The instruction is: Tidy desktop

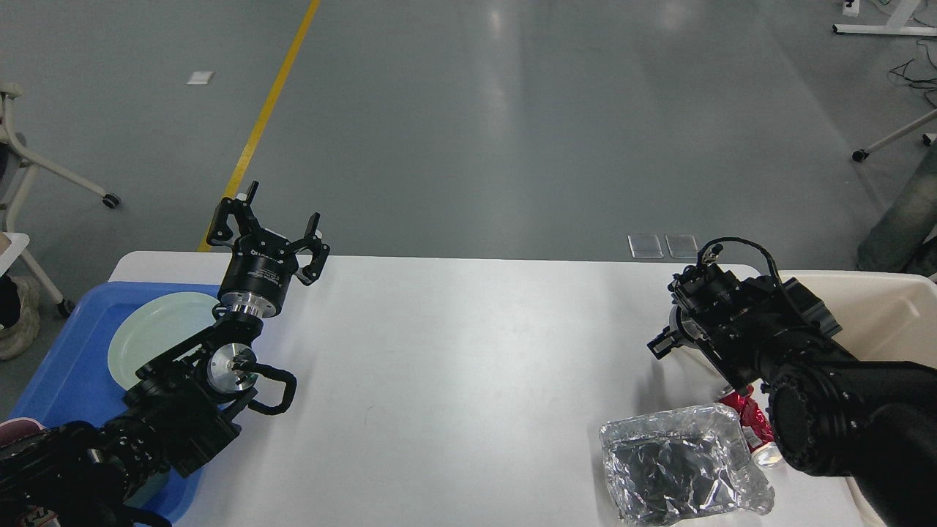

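Note:
The white desktop (454, 366) fills the lower middle of the head view. My left gripper (283, 211) is open and empty, raised with its fingers pointing forward over the table's far left edge. My right gripper (661, 342) is dark and seen from behind over the table's right side, so its fingers cannot be told apart. A small pale patch shows beside it. A crumpled silver foil container (681, 468) lies at the front right. A crushed red wrapper or can (754, 419) lies next to it, partly hidden by my right arm.
A blue plastic tray (58, 373) at the left holds a pale green plate (154, 333), partly covered by my left arm. A cream rectangular bin (878, 307) stands at the table's right edge. Chair legs and grey floor lie beyond the table.

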Robot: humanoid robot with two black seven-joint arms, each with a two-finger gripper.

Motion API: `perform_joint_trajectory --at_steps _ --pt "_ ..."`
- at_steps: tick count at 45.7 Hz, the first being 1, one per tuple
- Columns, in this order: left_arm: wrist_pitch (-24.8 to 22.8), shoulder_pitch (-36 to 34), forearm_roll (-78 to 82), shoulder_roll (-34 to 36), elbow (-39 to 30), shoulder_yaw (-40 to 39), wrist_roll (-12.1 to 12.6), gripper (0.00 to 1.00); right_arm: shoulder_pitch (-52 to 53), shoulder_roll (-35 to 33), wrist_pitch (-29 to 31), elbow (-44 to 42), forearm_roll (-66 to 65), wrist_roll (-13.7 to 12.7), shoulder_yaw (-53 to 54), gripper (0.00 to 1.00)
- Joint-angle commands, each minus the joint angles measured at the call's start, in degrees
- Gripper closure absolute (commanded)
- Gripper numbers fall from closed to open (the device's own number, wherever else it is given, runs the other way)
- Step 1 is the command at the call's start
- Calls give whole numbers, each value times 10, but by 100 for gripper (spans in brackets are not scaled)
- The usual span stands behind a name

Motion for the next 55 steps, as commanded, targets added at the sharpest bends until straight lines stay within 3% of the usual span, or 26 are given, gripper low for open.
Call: perform_joint_trajectory --at_steps 1,11,27,37,55 --pt "0 0 0 0 0 0 0 3 -2 0 10 0 2 -1 1 80" --pt "0 0 0 0 0 -1 0 3 -5 0 13 0 3 -1 2 81" --pt "0 0 0 0 0 0 1 3 3 1 25 0 4 -1 1 71" --pt "0 0 0 0 0 0 1 3 4 0 17 0 9 -1 2 24" --pt "0 0 0 0 0 0 1 3 11 -4 11 0 10 0 5 17"
